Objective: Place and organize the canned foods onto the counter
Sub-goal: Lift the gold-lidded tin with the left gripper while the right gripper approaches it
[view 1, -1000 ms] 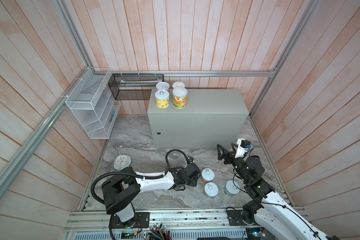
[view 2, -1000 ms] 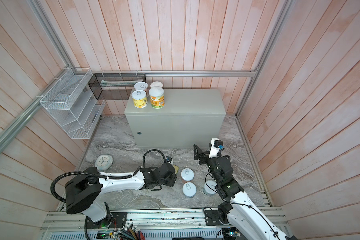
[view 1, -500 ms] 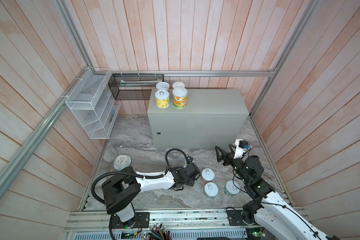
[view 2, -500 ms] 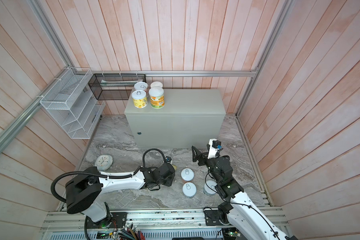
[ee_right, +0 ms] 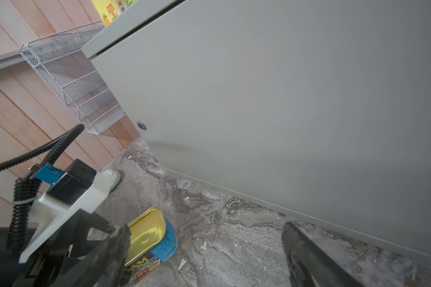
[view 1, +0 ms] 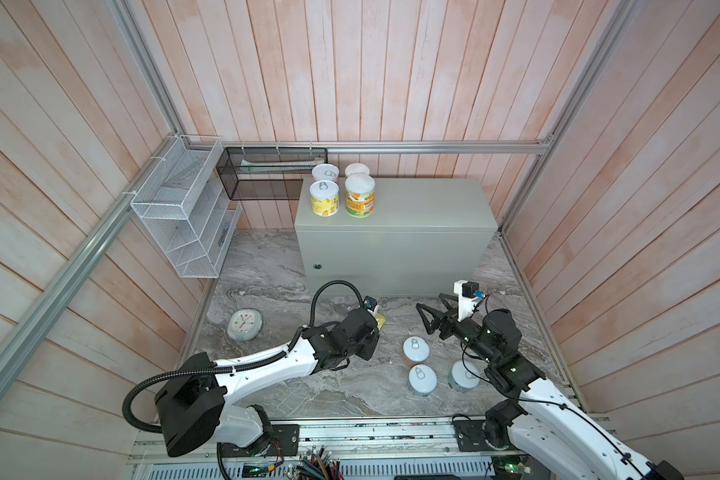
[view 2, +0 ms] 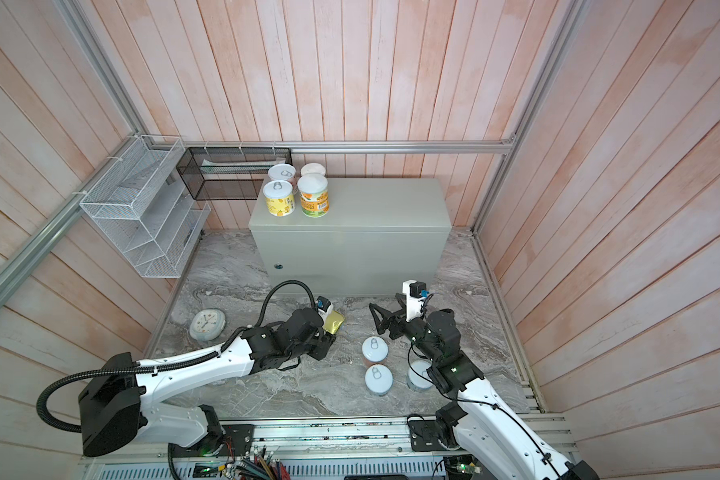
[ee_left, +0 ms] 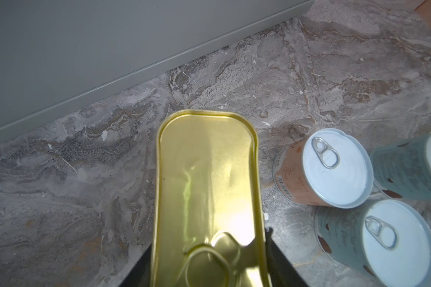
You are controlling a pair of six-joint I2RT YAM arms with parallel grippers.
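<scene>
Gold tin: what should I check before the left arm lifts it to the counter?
1. Grip: left hand shut on the gold tin, clamping both long sides: ok.
2. Tin level in the grip: cannot tell.
3. Landing room: four cans cluster at the back left corner of the counter top, and the rest is bare: ok.
4. Right hand open, empty, apart from the tin: ok.
5. Pink-label can stands near the tin without touching it: ok.
</scene>
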